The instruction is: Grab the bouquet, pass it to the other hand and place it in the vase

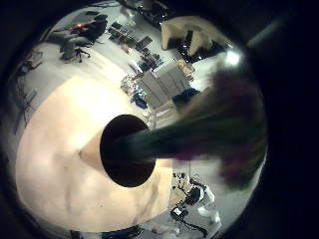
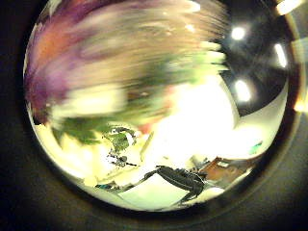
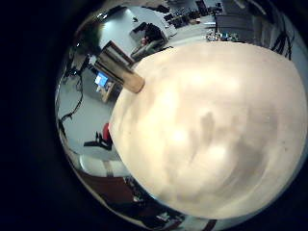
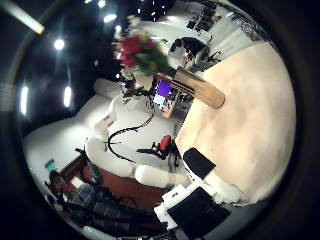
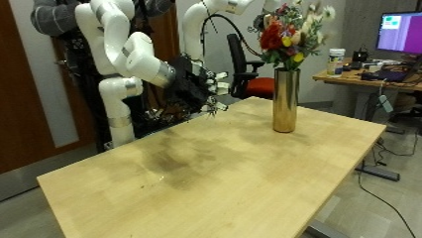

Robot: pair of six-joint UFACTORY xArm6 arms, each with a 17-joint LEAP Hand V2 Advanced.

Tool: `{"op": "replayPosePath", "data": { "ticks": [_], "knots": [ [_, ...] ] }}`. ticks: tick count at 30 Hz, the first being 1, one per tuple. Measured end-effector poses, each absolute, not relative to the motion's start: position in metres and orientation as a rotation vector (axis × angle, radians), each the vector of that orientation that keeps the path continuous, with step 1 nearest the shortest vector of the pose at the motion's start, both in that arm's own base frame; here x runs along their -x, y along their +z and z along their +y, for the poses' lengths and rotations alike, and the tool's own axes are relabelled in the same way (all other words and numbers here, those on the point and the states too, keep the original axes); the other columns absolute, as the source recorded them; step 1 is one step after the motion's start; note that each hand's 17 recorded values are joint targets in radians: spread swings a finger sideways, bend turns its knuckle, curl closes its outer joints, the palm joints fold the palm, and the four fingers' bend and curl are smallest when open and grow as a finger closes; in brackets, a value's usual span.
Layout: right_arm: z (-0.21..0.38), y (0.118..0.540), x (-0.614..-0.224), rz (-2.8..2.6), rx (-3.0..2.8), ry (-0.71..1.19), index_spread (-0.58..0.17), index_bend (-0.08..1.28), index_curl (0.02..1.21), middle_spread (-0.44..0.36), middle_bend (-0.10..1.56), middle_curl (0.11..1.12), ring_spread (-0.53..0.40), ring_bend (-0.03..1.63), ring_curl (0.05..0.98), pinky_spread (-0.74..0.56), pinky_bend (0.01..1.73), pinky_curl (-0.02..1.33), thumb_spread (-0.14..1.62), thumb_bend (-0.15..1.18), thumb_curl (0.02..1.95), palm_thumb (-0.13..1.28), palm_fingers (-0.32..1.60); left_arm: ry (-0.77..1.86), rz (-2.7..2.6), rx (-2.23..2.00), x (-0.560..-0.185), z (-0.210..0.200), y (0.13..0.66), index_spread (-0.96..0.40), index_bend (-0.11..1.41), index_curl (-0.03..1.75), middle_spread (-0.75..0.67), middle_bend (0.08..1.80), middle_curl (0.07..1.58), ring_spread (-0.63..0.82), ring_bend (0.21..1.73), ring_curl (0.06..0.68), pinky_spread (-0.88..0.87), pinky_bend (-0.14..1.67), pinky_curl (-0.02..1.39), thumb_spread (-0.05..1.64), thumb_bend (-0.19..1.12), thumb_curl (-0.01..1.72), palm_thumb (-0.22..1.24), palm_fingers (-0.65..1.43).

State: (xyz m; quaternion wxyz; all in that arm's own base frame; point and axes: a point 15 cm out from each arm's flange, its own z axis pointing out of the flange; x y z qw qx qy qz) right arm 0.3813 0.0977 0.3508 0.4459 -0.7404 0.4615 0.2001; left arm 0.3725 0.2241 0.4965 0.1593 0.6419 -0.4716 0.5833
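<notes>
One bouquet of red and yellow flowers [image 5: 287,30] stands in the tall brass cylindrical vase [image 5: 283,99], seemingly placed; the left hand [image 5: 202,89], fingers loosely spread, need only clear away.

Only the vase [image 5: 283,99] with its bouquet [image 5: 290,35] obstructs the otherwise open table [image 5: 224,178].
</notes>
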Motion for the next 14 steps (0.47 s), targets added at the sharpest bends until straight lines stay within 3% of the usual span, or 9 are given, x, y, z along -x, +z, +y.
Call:
{"op": "replayPosePath", "data": {
  "ticks": [14],
  "knots": [
    [0.101,0.353,-0.381,1.113,1.845,0.536,-0.235,0.16,0.27,0.228,0.19,0.29,0.256,0.52,0.243,0.46,0.51,0.3,0.96,-0.03,0.39,0.7,0.02,1.611,-1.294,-1.955,-0.311,0.242,0.475,0.14,0.13,0.23,0.55,0.15,0.2,0.62,0.45,0.188,0.55,0.27,0.29,0.75,-0.04,0.34,0.25,-0.13]
  ]
}}
